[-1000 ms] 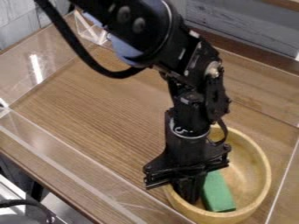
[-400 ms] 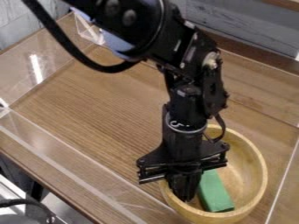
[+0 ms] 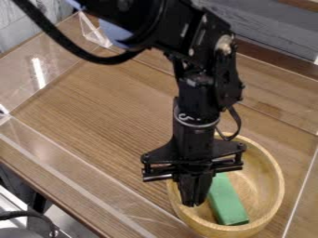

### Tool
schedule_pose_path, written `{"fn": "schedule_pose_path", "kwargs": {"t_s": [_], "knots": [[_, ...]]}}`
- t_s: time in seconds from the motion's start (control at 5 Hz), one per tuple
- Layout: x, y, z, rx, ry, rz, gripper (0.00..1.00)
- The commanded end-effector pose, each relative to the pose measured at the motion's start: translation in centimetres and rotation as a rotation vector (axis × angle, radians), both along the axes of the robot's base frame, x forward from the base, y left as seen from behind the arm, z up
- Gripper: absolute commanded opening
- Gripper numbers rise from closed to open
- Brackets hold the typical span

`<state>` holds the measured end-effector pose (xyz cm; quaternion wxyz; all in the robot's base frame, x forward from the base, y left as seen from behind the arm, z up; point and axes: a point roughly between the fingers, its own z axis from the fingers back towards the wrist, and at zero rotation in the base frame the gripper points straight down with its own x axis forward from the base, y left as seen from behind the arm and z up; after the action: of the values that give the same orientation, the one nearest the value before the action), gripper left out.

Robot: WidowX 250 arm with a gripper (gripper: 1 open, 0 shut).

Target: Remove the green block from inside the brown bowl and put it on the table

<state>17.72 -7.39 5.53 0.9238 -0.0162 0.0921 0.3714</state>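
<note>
Bowl [image 3: 276, 191], brown, round, shallow, thick-rimmed, standing at the near right of the striped wood-grain surface [image 3: 99, 102], close to the clear acrylic wall [image 3: 74, 181]. Green block [image 3: 226, 202], flat bar, inside the bowl, tilted, its upper end reaching up to the tool [image 3: 194, 193]. Tool: dark, pointing almost straight down over the bowl's left half, fingers drawn together; it holds nothing, the black fingers being beside the block. Step in hand, as judged: grip the block inside the bowl. Advice: once it is gripped, rise straight until the bar's low end clears the wood, avoid dragging it against the inner wall, then carry it sideways to bare surface left of the bowl. Not legible: the fingertips, the block's lower end against the bowl floor, and the bowl's outer wall below the near rim, cut off by the lower picture edge.
</note>
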Motion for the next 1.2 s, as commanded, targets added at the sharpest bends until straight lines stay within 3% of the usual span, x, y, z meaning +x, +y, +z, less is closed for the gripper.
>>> {"fn": "schedule_pose_path", "kwargs": {"t_s": [0.0,0.2,0.6,0.8,1.0], "knots": [[1.0,0.4,1.9,-0.019,-0.062,-0.035,0.0],[1.3,1.3,2.8,-0.026,-0.079,-0.034,0.0],[3.0,5.2,7.2,-0.025,-0.155,0.009,0.0],[4.1,6.7,9.4,-0.021,-0.205,0.116,0.0],[4.9,8.0,9.7,-0.015,-0.242,0.225,0.0]]}}
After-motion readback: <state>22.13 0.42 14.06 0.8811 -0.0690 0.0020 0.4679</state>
